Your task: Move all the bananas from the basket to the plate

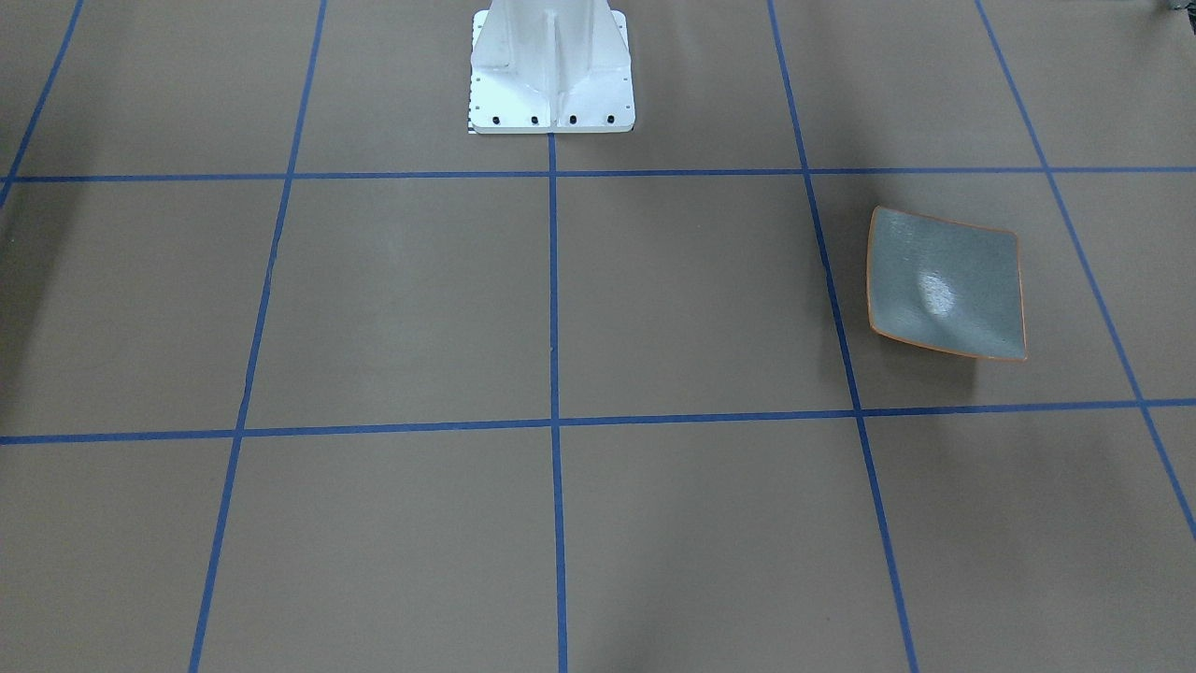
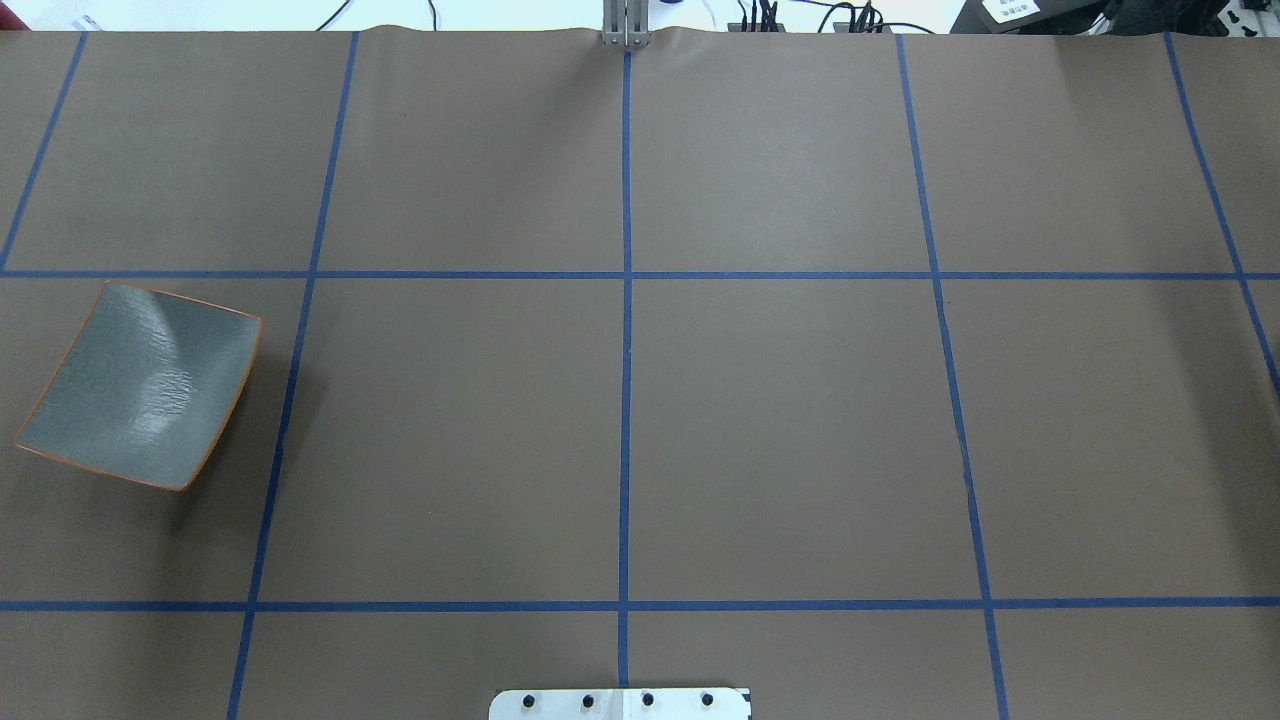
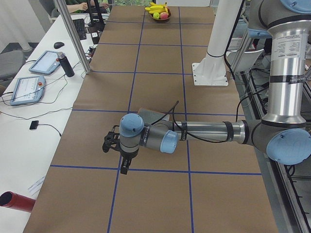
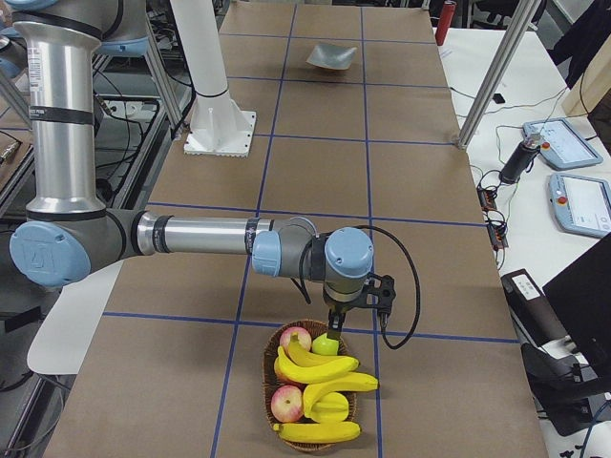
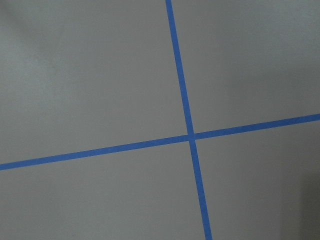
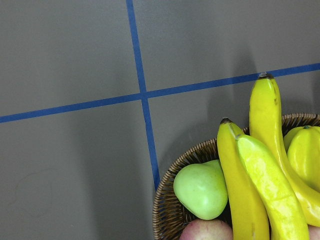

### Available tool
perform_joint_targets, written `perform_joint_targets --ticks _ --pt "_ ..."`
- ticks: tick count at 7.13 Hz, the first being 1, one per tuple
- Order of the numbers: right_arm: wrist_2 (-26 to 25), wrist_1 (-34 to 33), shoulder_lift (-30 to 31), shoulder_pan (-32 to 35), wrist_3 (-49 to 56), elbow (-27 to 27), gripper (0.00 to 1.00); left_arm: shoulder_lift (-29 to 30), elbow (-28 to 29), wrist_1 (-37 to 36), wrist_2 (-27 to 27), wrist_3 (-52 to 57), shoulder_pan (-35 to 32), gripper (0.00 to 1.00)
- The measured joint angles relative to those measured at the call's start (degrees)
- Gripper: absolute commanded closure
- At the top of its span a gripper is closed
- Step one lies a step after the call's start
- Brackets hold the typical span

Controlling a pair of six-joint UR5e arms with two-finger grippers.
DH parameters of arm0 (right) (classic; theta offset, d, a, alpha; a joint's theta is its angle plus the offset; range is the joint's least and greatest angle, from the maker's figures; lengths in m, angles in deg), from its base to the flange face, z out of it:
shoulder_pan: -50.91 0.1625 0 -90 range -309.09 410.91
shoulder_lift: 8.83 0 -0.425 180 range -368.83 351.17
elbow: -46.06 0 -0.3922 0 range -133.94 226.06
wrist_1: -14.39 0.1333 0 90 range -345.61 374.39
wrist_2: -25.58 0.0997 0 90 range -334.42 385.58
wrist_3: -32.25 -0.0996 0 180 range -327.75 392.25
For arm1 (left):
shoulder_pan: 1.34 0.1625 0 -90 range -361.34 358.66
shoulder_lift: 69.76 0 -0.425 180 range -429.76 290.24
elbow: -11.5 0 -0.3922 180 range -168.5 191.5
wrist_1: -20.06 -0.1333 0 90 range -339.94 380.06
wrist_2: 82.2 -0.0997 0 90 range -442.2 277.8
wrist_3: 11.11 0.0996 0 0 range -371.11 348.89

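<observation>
- Plate — speckled grey-blue with an orange rim, bare, far over on my left side of the table.
- Left gripper — pointing down over a crossing of blue tape, near the plate and toward the table's left end. Its jaws are open.
- Middle ground — only the tape grid shows, with the white pedestal at my edge. A carry has wide room.
- Right gripper — hanging just over the inner rim of the basket. Its jaws are open.
- Bananas — four, all in the basket at my far right, piled with apples and a green pear. They lie just below and outward of the right jaws, with their long axes across the table's length.
- Judgement — the right arm is much nearer the fruit and the left nearer the plate. Basket and plate are well apart, so the carry is long.
</observation>
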Motion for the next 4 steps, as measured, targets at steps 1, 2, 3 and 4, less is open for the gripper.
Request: perform_joint_targets --ticks 1,2,3,4 --pt "0.1 -0.1 -0.1 -0.1 0.0 -0.1 0.00 -0.6 -0.1 0.8 0.5 0.0 0.0 0.00" --pt "0.0 -0.2 -0.8 -0.3 -0.1 -0.2 0.00 -0.8 -0.1 1.2 1.0 -0.4 0.0 0.00" --pt "-0.2 -0.2 -1.4 -0.6 -0.1 -0.1 0.00 -0.7 0.1 1.3 1.4 -1.2 0.1 0.00" --pt "-0.4 0.1 -0.8 -0.6 -0.2 -0.1 0.00 -0.6 0.1 1.1 1.4 -1.6 0.2 0.00"
